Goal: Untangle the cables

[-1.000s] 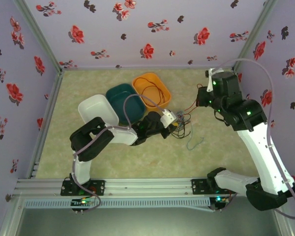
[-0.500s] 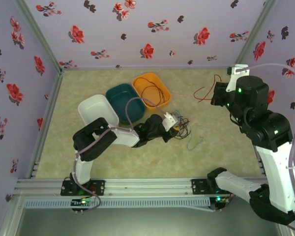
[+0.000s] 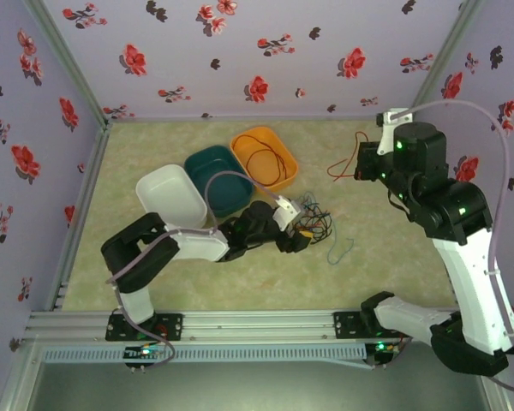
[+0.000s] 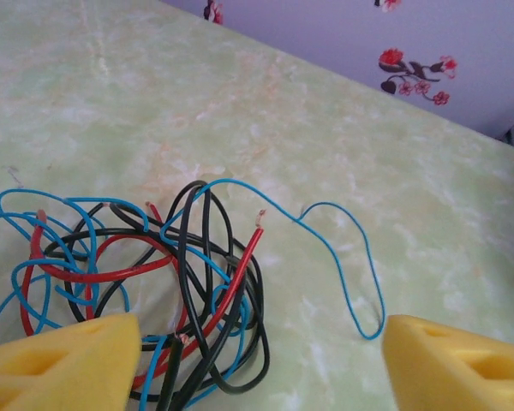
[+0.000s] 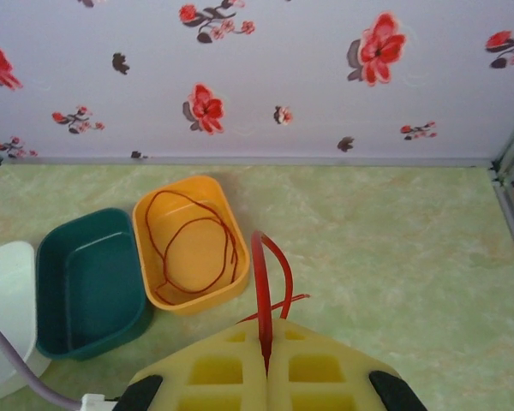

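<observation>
Your left gripper (image 4: 264, 347) is spread wide. Its two yellow fingers (image 4: 64, 360) stand far apart, and nothing is caught between them. Just past the fingers, the tangle of cables (image 4: 167, 274) lies flat on the green table (image 4: 325, 111). Red, black and blue wires cross over each other there in many loops. One blue wire (image 4: 360, 265) runs out of the tangle to the right and bends back like a hook. From above, you see this gripper low down at the left side of the tangle, near the middle of the table.

Your right gripper (image 5: 265, 347) is pressed together and pinches a red cable (image 5: 271, 257). The cable comes up from between the two yellow fingers and curves over to the side. From above, this gripper sits at the far right of the table, well apart from the tangle. The red cable hangs out from it to the left. You cannot tell if its loose end touches the table.

Three tubs stand in a row at the far left of the tangle. The orange tub (image 5: 141, 240) has a red loop (image 3: 259, 160) of wire lying inside it. The teal tub (image 5: 90, 282) is beside it, and the white tub (image 5: 4, 291) is next to that one.
</observation>
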{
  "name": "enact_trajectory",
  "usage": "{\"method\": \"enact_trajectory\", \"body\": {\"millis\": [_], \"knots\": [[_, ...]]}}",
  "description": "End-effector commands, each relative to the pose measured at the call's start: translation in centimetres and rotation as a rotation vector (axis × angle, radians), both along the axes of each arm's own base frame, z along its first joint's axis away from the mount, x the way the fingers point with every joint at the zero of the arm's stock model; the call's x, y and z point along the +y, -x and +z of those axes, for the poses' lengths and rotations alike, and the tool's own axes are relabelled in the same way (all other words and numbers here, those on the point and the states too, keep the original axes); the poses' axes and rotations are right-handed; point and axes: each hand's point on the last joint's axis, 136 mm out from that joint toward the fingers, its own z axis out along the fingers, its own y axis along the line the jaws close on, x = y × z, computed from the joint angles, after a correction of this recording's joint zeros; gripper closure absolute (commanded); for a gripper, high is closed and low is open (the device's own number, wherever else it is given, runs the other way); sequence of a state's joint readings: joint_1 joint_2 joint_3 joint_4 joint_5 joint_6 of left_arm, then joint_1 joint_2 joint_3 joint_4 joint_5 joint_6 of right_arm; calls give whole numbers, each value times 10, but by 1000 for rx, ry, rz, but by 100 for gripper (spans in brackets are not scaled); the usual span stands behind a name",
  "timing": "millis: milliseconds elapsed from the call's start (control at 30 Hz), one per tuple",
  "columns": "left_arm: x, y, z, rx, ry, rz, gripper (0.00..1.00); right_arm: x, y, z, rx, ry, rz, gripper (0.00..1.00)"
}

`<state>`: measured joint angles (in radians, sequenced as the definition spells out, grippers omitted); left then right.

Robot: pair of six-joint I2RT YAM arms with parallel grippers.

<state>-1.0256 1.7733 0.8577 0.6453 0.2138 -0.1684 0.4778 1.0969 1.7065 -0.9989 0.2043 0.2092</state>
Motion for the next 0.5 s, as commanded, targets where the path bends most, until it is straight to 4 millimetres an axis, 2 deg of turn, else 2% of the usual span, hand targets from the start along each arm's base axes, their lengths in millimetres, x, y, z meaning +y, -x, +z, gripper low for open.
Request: {"method": "enact_trajectory", "body": {"millis": [0,200,467], "knots": [[7,8,23,-12,58,1,18,16,-5,6,-21,-21,70,100],[32,2,57,-102,99,92,1,39,-14,-2,10,-50,153,100],[65,-12,98,-253,98,231,0,70,-23,-18,78,-93,277,100]]}}
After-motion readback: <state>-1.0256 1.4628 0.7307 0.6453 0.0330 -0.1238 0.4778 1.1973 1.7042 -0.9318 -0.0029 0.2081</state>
